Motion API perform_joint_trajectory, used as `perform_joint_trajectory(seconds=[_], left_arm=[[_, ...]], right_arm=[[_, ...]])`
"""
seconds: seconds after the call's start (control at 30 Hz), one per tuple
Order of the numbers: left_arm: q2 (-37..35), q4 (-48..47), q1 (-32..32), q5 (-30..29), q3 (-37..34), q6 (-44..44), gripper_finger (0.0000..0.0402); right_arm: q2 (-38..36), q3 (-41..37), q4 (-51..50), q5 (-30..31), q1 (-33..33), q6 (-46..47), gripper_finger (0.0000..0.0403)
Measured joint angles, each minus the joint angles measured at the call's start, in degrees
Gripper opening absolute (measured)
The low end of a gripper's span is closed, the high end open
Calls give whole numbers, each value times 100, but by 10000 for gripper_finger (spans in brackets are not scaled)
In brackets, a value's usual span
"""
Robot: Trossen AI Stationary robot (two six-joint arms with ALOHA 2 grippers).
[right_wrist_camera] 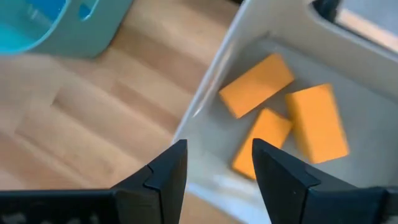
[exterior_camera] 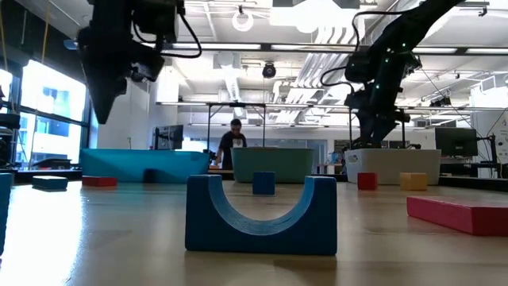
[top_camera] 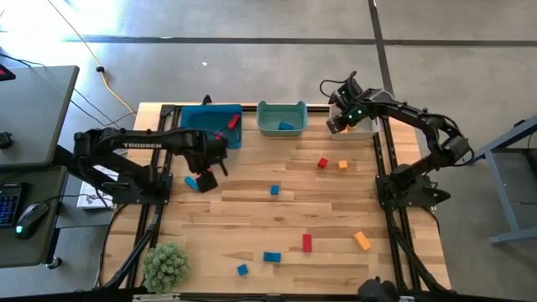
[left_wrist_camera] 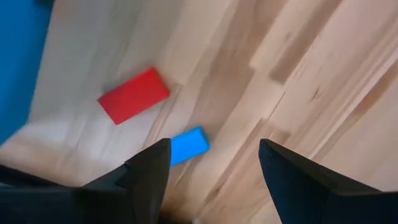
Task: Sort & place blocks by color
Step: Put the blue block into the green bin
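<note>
My left gripper [left_wrist_camera: 214,149] hangs open over the table's left part [top_camera: 206,178], pointing down, with nothing between its fingers. A small blue block [left_wrist_camera: 188,145] lies on the wood by one fingertip, and a red block [left_wrist_camera: 134,95] lies flat a little farther on, toward the blue bin [top_camera: 210,117]. My right gripper [right_wrist_camera: 219,149] is open above the white-grey bin [top_camera: 359,127] at the far right. Three orange blocks [right_wrist_camera: 283,112] lie on that bin's floor. More red, blue and orange blocks lie scattered on the table.
A teal bin [top_camera: 281,109] with a blue block [top_camera: 287,127] stands between the other two bins. Loose blocks: red [top_camera: 322,163], orange [top_camera: 342,165], blue [top_camera: 274,190], red [top_camera: 307,242], orange [top_camera: 362,241], blue [top_camera: 272,257], blue. A green plant [top_camera: 165,267] stands at the near left corner.
</note>
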Motion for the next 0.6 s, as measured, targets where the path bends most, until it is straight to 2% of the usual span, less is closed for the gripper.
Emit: perform_joint_trajectory(seconds=[0.37,0.6], left_arm=[[2,-251,-724,-842,-70,1891,232],[4,-349,-745,-717,-674,2660,232]], right_arm=[[0,0,-230,-128,584,233,168],[-64,9,-173,-42,728,130,168]])
